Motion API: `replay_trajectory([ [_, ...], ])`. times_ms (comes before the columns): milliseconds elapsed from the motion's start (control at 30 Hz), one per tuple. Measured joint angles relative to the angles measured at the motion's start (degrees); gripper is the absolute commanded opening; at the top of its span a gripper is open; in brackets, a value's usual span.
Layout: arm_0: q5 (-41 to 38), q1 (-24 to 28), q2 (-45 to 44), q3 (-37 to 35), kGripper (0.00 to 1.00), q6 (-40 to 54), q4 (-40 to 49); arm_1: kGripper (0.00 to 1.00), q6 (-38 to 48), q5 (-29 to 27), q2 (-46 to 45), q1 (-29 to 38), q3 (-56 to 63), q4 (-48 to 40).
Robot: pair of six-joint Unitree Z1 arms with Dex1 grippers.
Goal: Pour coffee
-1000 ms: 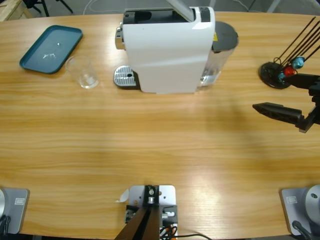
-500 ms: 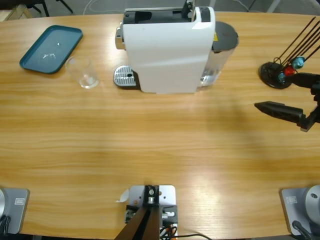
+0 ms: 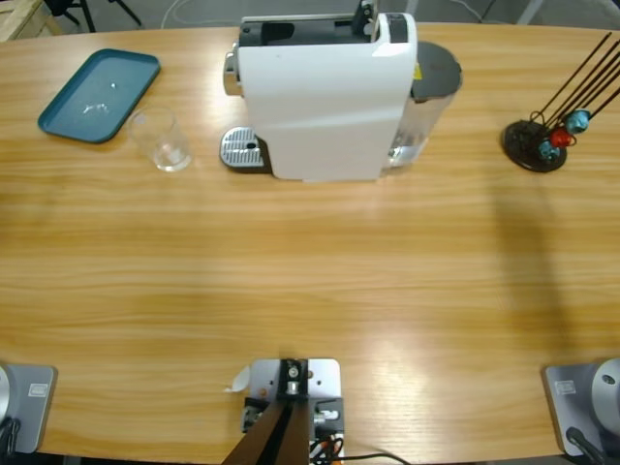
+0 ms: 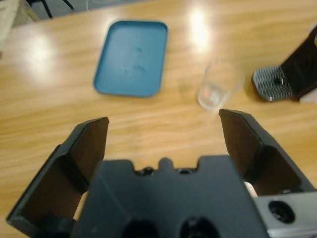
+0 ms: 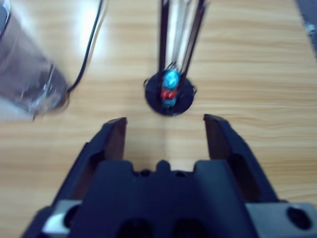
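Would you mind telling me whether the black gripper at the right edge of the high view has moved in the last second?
Yes. It slid off the right edge, away from the black round stand of thin rods, and no longer shows there.

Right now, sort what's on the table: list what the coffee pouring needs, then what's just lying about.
For the job:
clear tumbler, standing beside the drip grate
white coffee machine
drip grate
left gripper, open, looking toward the tumbler

Lying about:
blue tray
black stand with rods and beads
right gripper, open facing that stand
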Motion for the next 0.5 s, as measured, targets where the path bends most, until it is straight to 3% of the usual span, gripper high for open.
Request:
replay_trajectory([
  [133,-1.3,-0.03,-0.33,1.18,0.954,-0.11,-0.07,0.491,0.03,1.79,2.96,-2.77,0.5,-6.73],
  [267,-2.51,-0.03,-0.32,1.72,0.959,-0.11,-1.8,0.652,0.03,5.23,8.78,-3.06,1.43,-12.45],
  [500,-7.82,-0.03,2.33,2.95,0.954,-0.02,-7.51,0.65,0.03,5.2,14.49,-3.36,3.47,-15.2],
])
